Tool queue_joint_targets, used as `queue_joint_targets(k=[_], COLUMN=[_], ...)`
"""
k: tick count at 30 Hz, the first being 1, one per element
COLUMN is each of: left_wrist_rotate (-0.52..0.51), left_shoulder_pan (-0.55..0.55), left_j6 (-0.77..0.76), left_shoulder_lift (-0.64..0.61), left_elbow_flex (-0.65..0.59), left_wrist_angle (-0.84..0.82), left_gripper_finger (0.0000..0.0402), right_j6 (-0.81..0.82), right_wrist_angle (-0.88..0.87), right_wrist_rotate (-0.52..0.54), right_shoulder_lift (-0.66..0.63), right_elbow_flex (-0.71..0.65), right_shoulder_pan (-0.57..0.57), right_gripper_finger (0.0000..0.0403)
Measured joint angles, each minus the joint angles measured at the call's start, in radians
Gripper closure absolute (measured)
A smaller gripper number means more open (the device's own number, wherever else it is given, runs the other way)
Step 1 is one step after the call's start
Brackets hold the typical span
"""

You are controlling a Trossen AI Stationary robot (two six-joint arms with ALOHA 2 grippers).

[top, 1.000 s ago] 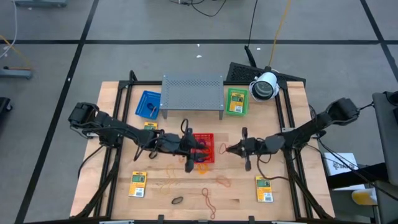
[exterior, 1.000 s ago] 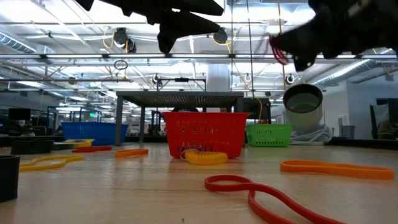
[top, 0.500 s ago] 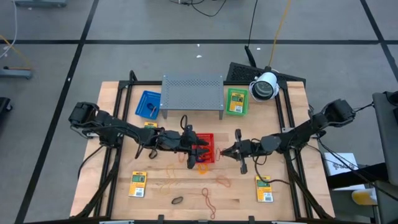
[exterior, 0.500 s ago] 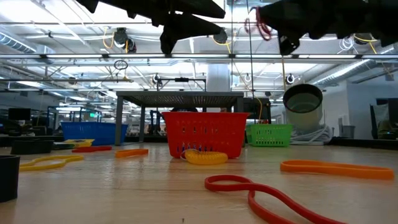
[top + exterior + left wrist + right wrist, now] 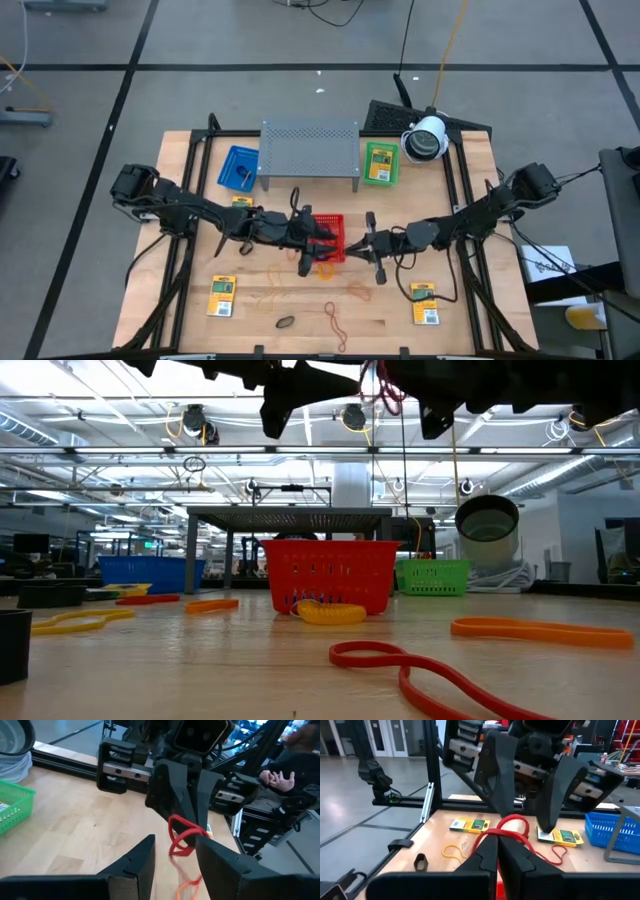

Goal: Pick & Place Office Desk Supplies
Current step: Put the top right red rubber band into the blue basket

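Observation:
A red rubber band (image 5: 514,825) is held in the air above the red mesh basket (image 5: 328,236), with my right gripper (image 5: 497,851) shut on it. My left gripper (image 5: 175,862) faces it from the table's left, open. Its fingers (image 5: 496,775) stand on either side of the band's loop; whether they touch it cannot be told. In the low view the band (image 5: 375,385) hangs high above the table. More rubber bands (image 5: 358,291) and yellow-and-green packets (image 5: 222,297) lie flat on the tabletop. My right gripper pinches one end of the red band's loop (image 5: 492,836) between its two fingertips. The fingers come level from the table's right. The band is lifted clear of table and basket, and its free loop (image 5: 181,839) sticks out past the fingertips toward my left gripper.
A grey perforated rack (image 5: 310,148) stands at the back, with a blue basket (image 5: 238,168) to its left and a green basket (image 5: 379,163) to its right. A white round device (image 5: 426,138) sits at the back right. Another packet (image 5: 426,303) lies near right.
My right gripper has carried the red band toward the table's left and a little up, from beside the red basket to my left gripper's fingertips, staying shut. The band now sits between the left fingers.

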Motion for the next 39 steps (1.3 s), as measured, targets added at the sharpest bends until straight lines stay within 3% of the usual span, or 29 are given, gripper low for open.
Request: queue_joint_targets(k=[6, 13, 25, 31, 39], left_wrist_rotate=[-0.004, -0.003, -0.015, -0.015, -0.015], left_shoulder_pan=[0.001, 0.000, 0.001, 0.001, 0.001], left_j6=[-0.023, -0.034, -0.026, -0.026, -0.027], left_shoulder_lift=[0.000, 0.000, 0.000, 0.000, 0.000], left_elbow_flex=[0.000, 0.000, 0.000, 0.000, 0.000], left_wrist_angle=[-0.002, -0.002, -0.032, -0.040, -0.039], left_gripper_finger=[0.0272, 0.0387, 0.0398, 0.0399, 0.0400], right_j6=[0.004, 0.004, 0.014, 0.027, 0.050], right_wrist_angle=[0.003, 0.001, 0.000, -0.004, -0.007], right_wrist_rotate=[-0.001, -0.001, 0.008, 0.036, 0.034], right_shoulder_lift=[-0.001, -0.001, -0.001, -0.001, -0.001], right_elbow_flex=[0.000, 0.000, 0.000, 0.000, -0.001], right_shoulder_pan=[0.000, 0.000, 0.000, 0.001, 0.001], right_gripper_finger=[0.0403, 0.0403, 0.0395, 0.0336, 0.0203])
